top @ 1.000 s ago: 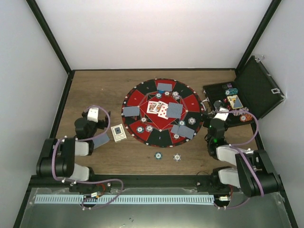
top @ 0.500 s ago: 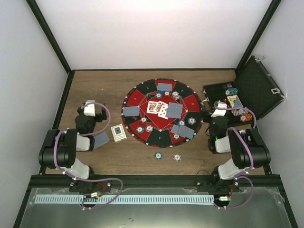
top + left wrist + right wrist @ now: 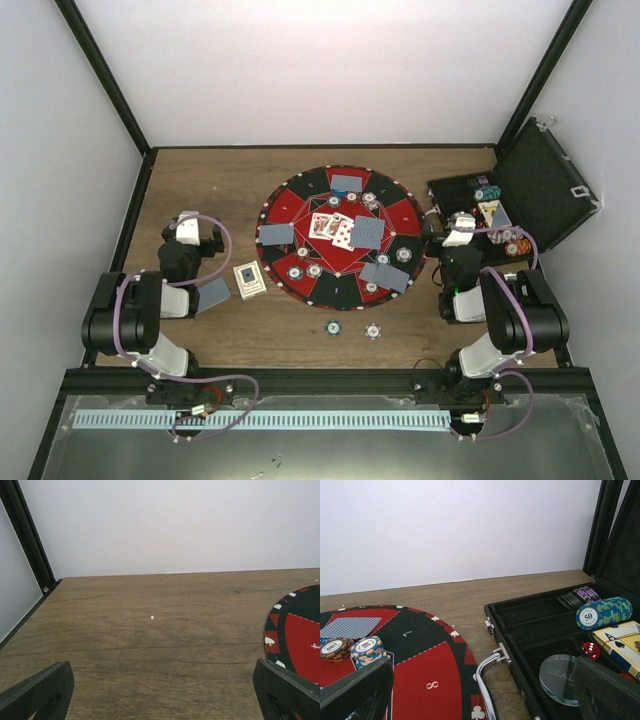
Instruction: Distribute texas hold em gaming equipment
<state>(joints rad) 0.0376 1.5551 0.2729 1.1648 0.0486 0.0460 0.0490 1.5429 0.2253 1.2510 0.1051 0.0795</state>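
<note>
both arms sat pulled back at the near side of the table (image 3: pixel 200 190). the left jaws, on the left arm (image 3: pixel 180 262), were spread as wide as they go w/ nothing btwn them. the left wrist view showed only bare wood ahead and the edge of the round mat (image 3: pixel 295 640) off to the right. the right jaws, on the right arm (image 3: pixel 462 272), were just as wide and also empty, aimed far-ward at the gap btwn the mat and the open black case (image 3: pixel 530 625)

most of the gear looked dealt already: face-down cards and chip stacks round the mat, face-up cards (image 3: pixel 332 227) in the middle. off the mat there was the card deck (image 3: pixel 249 280) on the table just left of the mat, and a single face-down card (image 3: pixel 212 295) just beside the left arm. a dark chip (image 3: pixel 332 327) and a pale chip (image 3: pixel 372 331) lay on the table near of the mat, btwn the arms. more chips sat in the case, incl. a teal stack (image 3: pixel 602 612) far-right of the right jaws

key relation, as i judged it: the deck lay right of the left jaws and a bit nearer, long axis roughly near-far, so the left arm was clearly the closer one. it'd prob need to swing right and drop w/ the jaws across the deck's short width. the pale chip was closer to the right arm, the dark one about midway
</note>
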